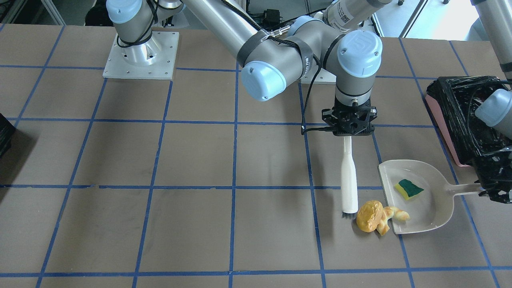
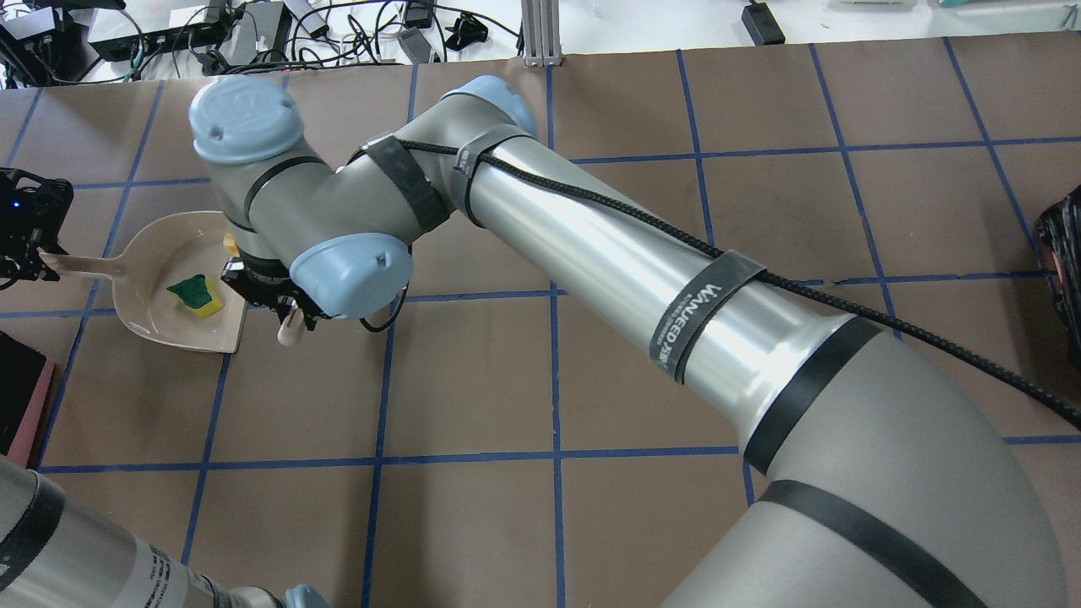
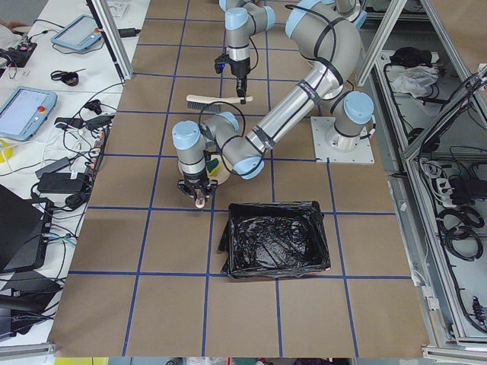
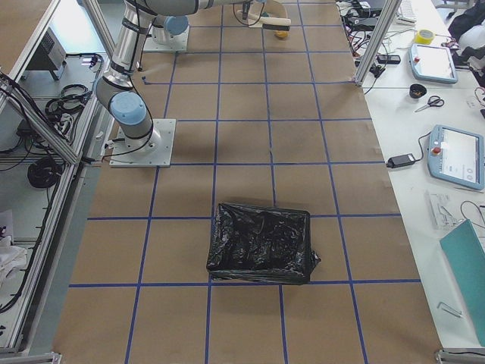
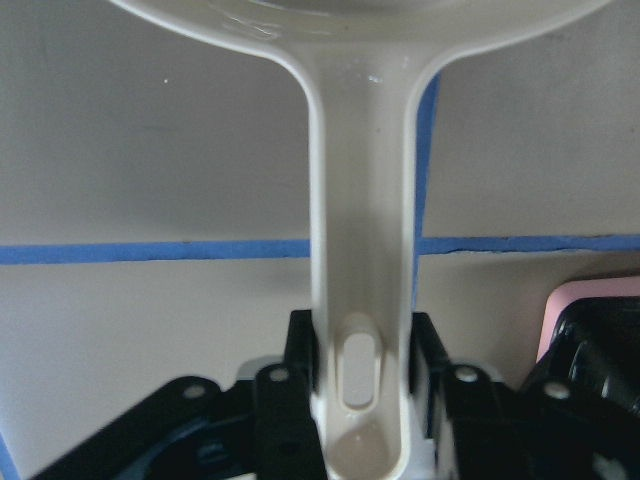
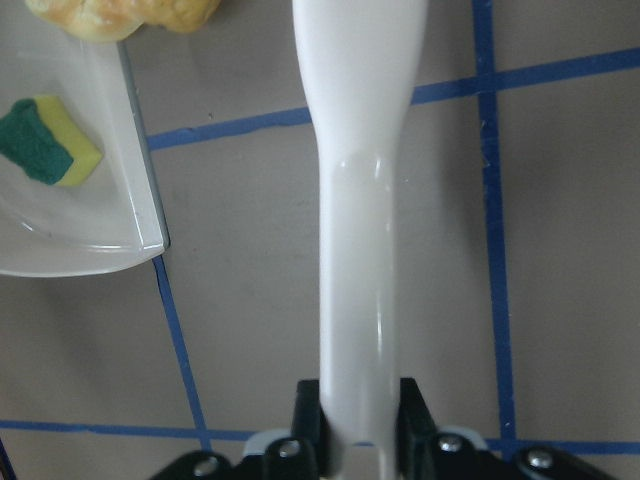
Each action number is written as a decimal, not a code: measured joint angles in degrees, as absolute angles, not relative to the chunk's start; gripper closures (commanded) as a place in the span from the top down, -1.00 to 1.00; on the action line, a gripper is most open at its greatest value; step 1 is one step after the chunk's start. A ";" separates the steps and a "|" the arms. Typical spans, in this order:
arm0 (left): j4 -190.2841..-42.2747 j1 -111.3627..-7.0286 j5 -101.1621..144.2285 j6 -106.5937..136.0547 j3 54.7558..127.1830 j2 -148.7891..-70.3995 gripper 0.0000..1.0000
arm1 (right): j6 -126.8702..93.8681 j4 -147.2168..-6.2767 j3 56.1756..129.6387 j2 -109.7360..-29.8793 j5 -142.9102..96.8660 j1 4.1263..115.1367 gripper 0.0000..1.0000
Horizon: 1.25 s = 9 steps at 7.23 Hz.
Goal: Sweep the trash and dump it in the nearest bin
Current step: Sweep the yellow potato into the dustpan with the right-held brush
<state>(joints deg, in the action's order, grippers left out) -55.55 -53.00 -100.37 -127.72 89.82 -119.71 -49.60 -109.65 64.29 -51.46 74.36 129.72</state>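
1. Sweeping was the step in hand. My right jaws were clenched on the thin end of the long white plastic brush [image 1: 349,176]. Its dark bristles hung above the brown desk with the blue tape grid [image 1: 160,160], just beside the trash.
2. My left jaws were clamped on the handle of the cream plastic dustpan [image 1: 432,216]. The pan lay flat on the desk with its open lip turned toward the brush.
3. The green-and-yellow sponge piece [image 1: 408,189] lay inside the pan, well back from the lip.
4. The yellow-brown potato-like lump [image 1: 369,216] sat on the desk just outside the lip, between the bristles and the pan. The golden twisted curved bread [image 1: 394,216] touched it and lay across the lip, with one end over the pan floor.
5. I judged the sweep partly done, with one piece in and two at the edge. The next move called for a short, low push of the brush toward the pan. My left jaws would need to brace the pan so it did not slide away.
6. The pink rectangular bin lined with a crinkled black plastic bag [image 1: 456,116] stood near the pan's handle. Dumping had not begun. I judged it would call for a level lift so the round lump would not roll off, then a tip over the bag.
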 measured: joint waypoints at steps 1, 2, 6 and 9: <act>-55.56 -53.00 -100.37 -127.78 89.82 -119.71 -1.00 | -47.28 -110.38 64.49 -50.76 74.34 127.95 -1.00; -55.60 -53.00 -100.37 -127.81 89.91 -119.72 -1.00 | -43.60 -111.20 63.74 -48.69 74.78 126.99 -1.00; -54.76 -53.00 -100.28 -127.81 90.59 -119.79 -1.00 | -36.51 -107.44 54.11 -40.42 76.72 126.66 -1.00; -54.59 -53.00 -100.28 -127.80 90.62 -120.03 -1.00 | -36.07 -104.51 51.75 -37.85 75.21 129.18 -1.00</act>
